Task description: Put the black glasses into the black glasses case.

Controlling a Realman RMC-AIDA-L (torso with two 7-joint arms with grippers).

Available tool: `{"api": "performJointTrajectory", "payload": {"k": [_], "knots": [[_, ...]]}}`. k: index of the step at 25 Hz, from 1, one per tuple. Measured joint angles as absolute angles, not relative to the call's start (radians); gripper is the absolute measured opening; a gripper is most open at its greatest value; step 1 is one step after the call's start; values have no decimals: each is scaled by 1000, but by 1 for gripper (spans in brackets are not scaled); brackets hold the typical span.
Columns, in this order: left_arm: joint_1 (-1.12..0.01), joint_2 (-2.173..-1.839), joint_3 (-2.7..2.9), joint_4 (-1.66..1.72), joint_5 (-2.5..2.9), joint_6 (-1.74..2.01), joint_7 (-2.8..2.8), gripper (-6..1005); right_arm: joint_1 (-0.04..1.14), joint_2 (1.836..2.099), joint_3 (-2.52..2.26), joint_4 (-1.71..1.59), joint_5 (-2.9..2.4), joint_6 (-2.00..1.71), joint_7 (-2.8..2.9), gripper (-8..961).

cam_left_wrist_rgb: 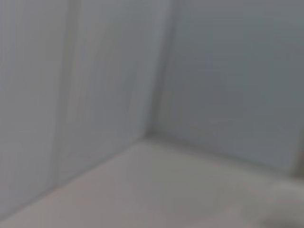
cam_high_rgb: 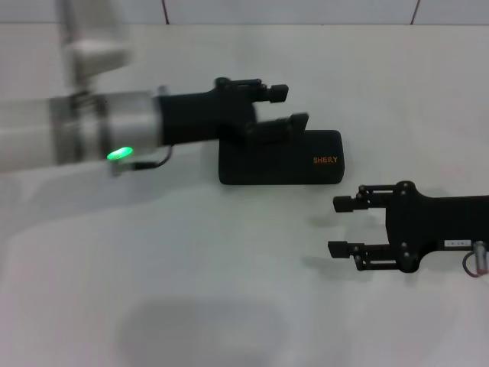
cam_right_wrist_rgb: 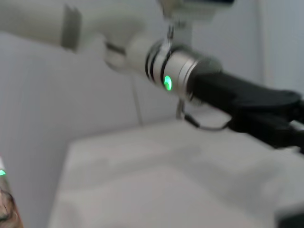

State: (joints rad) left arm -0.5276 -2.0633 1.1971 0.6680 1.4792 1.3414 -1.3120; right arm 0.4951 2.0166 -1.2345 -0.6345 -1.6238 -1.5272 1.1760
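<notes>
Now both arms reach over the white desk (cam_high_rgb: 229,290), the closed case between them.
Largest, the left arm stretches in level from nine o'clock; the left gripper (cam_high_rgb: 286,105) hangs at the black glasses case's (cam_high_rgb: 281,159) far edge, jaws apart, holding nothing. From three o'clock the right gripper (cam_high_rgb: 340,226) lies level near the case's four o'clock, jaws open and empty. Pale walls back the desk. Glasses unseen.

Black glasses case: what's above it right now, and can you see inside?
The left gripper, fingers open and empty, hangs over the shut black rectangular glasses case with orange lettering. Its inside is covered; no glasses show.
</notes>
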Motion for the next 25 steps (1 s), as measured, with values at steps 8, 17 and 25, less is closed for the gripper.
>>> {"api": "performJointTrajectory", "payload": {"k": [8, 17, 25], "knots": [[-374, -1975, 1125, 642, 1507, 1810, -1049, 607, 484, 2023, -1270, -574, -1519, -1643, 942, 653], [-347, -1975, 1124, 645, 1556, 1826, -1012, 606, 576, 2028, -1320, -409, -1477, -1624, 833, 653], [-352, -1977, 1103, 640, 1564, 1826, -1010, 607, 559, 2028, -1316, -400, -1459, -1629, 754, 653]]}}
